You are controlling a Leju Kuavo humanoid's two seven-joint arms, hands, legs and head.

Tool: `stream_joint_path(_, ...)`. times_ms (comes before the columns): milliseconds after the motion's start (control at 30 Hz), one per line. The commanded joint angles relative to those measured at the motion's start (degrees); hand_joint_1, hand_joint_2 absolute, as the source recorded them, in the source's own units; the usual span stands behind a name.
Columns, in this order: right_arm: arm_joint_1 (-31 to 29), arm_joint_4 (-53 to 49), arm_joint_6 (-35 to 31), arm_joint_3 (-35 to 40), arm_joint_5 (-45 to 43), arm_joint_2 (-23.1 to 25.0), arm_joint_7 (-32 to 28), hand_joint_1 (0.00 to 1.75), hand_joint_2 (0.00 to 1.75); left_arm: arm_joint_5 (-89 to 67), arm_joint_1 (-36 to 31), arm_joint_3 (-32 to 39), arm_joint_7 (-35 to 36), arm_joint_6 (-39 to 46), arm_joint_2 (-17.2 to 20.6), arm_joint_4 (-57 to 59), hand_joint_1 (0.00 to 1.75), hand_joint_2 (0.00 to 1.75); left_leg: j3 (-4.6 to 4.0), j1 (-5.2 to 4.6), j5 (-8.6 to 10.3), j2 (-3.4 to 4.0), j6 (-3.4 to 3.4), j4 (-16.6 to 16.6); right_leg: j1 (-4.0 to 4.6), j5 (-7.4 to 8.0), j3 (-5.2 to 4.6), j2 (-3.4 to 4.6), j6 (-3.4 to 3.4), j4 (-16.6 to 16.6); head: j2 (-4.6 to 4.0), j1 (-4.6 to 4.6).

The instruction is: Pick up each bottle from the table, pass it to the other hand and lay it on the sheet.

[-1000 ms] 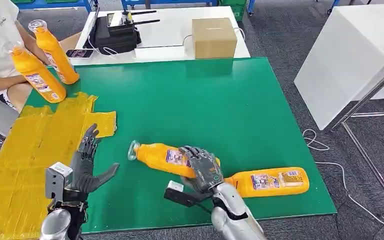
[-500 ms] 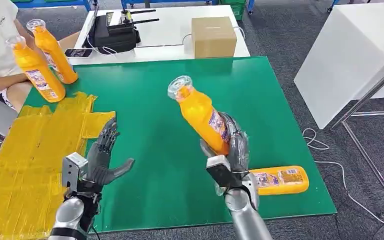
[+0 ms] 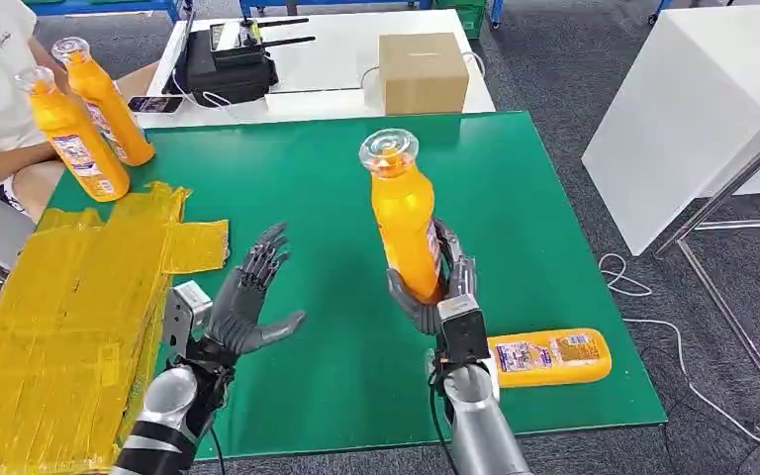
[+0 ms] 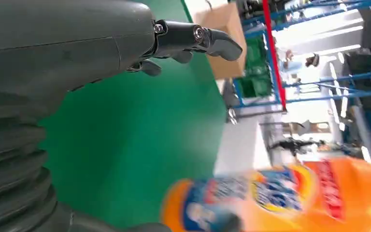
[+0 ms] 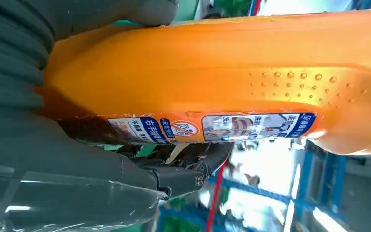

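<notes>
My right hand (image 3: 439,287) grips an orange bottle (image 3: 404,218) by its lower part and holds it upright above the green table (image 3: 515,198), clear cap up. In the right wrist view the same bottle (image 5: 232,82) lies across my right hand (image 5: 67,159). My left hand (image 3: 245,300) is raised with its fingers spread, palm toward the bottle, holding nothing. The left wrist view has my left hand (image 4: 67,53) and the bottle (image 4: 290,198) blurred beyond it. A second orange bottle (image 3: 550,356) lies on its side near the table's front right. The yellow sheet (image 3: 69,307) covers the table's left part.
A person sits at the far left holding two more orange bottles (image 3: 69,134) (image 3: 107,99) upright near the sheet's far end. Behind the green table, a white table carries a cardboard box (image 3: 423,71) and a black device (image 3: 223,67). Another white table (image 3: 693,109) stands to the right.
My right hand lifted the bottle from lying on the table and brought it upright. My left hand rose and moved right toward the bottle.
</notes>
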Motion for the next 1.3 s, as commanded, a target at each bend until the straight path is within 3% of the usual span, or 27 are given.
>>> stream_joint_path(33,-8.1,20.0,-4.2,18.5,-6.6,-0.3,-0.4,1.75,1.75,3.4,-6.7,-3.5,1.1,-0.2,-0.2,8.6,0.00,1.75,0.21,0.04,-0.07,0.19,-0.01,0.0,0.05,0.00,0.15,0.13,-0.02,-0.1,0.00,-0.02)
stream_joint_path(233,-8.6,21.2,-3.8,19.3,-6.5,-0.3,-0.3,1.75,1.75,3.8,-6.6,-3.4,1.0,-0.3,-0.1,8.6,0.00,1.75,0.18,0.02,-0.04,0.01,0.01,-0.1,0.03,-0.05,0.17,-0.03,0.00,0.0,0.00,0.00)
stream_joint_path(433,-10.0,26.7,-7.4,35.6,-9.7,-0.3,1.4,1.75,1.75,6.0,-7.6,-2.7,0.9,-0.6,-0.3,10.3,0.00,1.75,0.12,0.02,-0.04,0.08,0.00,0.0,0.02,-0.02,0.11,0.05,0.00,0.0,0.00,0.00)
stream_joint_path(600,-10.9,28.7,-10.0,44.4,-11.3,-0.3,2.6,1.75,1.75,6.4,-8.3,-2.7,0.8,-0.6,-0.3,11.1,0.00,1.75,0.11,0.04,-0.03,-0.01,-0.01,0.0,0.05,-0.04,0.13,-0.06,-0.01,0.0,0.00,0.02)
stream_joint_path(733,-11.0,28.9,-12.1,50.0,-12.0,-0.3,3.9,1.75,1.75,7.2,-8.4,-1.8,0.5,0.0,-0.6,12.0,0.00,1.75,0.09,0.02,-0.03,-0.01,0.00,0.0,0.02,-0.05,0.08,-0.05,0.00,0.0,0.00,-0.02)
stream_joint_path(933,-11.9,30.1,-13.0,52.0,-14.7,-0.3,4.0,1.75,1.75,12.9,-6.4,3.0,0.6,1.0,-2.4,7.8,0.00,1.75,0.09,0.04,-0.04,-0.07,0.01,0.0,0.04,-0.07,0.10,-0.12,0.00,0.0,0.00,-0.04)
stream_joint_path(967,-12.1,30.3,-13.4,52.2,-15.2,-0.3,4.1,1.75,1.75,14.0,-5.9,4.4,0.9,1.9,-2.9,6.6,1.19,1.75,0.18,0.06,-0.09,-0.08,0.01,0.0,0.07,-0.11,0.20,-0.14,0.00,0.0,0.00,-0.02)
stream_joint_path(1000,-12.2,30.3,-13.7,52.1,-15.3,-0.3,4.2,1.75,1.75,14.6,-5.7,5.1,1.1,2.4,-3.1,6.0,1.75,1.75,0.12,0.06,-0.07,-0.09,0.01,0.0,0.07,-0.10,0.15,-0.15,0.00,0.0,0.00,0.00)
stream_joint_path(1267,-12.4,30.4,-13.7,52.0,-15.4,-0.3,4.3,1.75,1.75,15.2,-5.4,5.8,1.4,2.6,-3.0,5.4,1.75,1.75,0.02,0.04,-0.01,-0.12,0.00,0.0,0.05,-0.05,0.05,-0.16,0.00,0.0,0.00,0.00)
stream_joint_path(1300,-12.4,30.4,-13.7,52.0,-15.4,-0.3,4.3,1.75,1.75,15.2,-5.4,5.8,1.4,2.6,-3.0,5.4,1.75,1.75,0.30,0.10,-0.14,-0.20,0.00,0.0,0.12,-0.19,0.39,-0.30,-0.01,-0.1,0.00,-0.02)
